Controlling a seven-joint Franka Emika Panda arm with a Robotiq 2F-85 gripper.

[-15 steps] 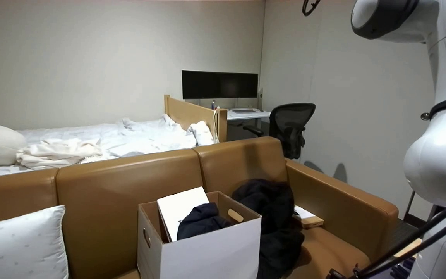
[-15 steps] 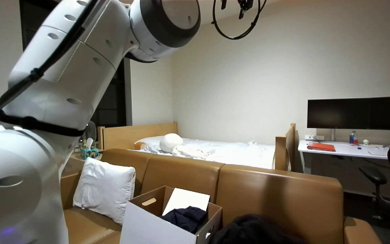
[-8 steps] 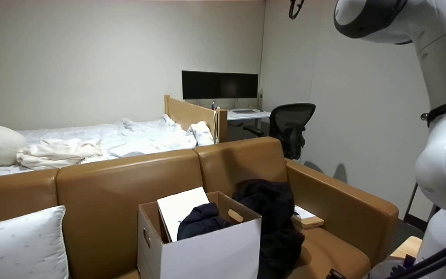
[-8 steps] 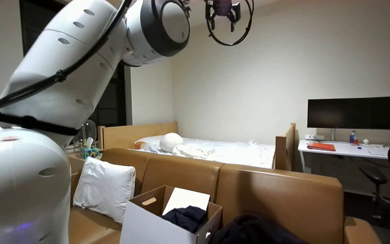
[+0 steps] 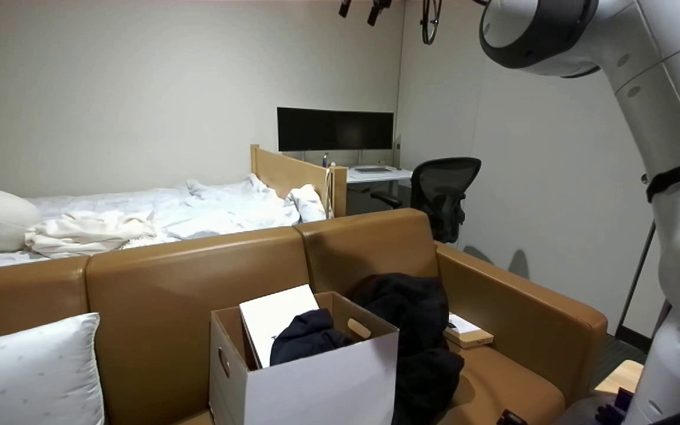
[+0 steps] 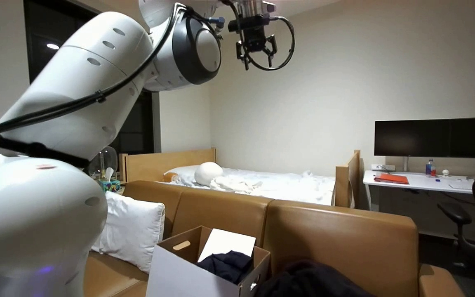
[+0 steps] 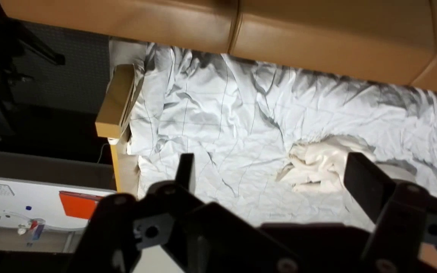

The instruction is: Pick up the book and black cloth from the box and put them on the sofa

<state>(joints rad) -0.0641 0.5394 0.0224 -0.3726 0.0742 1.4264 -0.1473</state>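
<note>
White and flat, what I take for the book stands tilted inside the box, well below the gripper, which hangs with its jaws spread and nothing between them. Black cloth lies bunched in the same box, also below the gripper, hiding some of the book's lower part in both exterior views. I judge the cloth soft and light: a downward pinch on its highest fold should hold, though loose ends may sag and drag on the box's rim. The book looks stiff, probably heavier, with a smooth cover that could slip; its raised top edge, taken near the middle with 1 jaw on each face, seems best. Lifting the cloth 1st should free it for the sofa, lower than the gripper.
</note>
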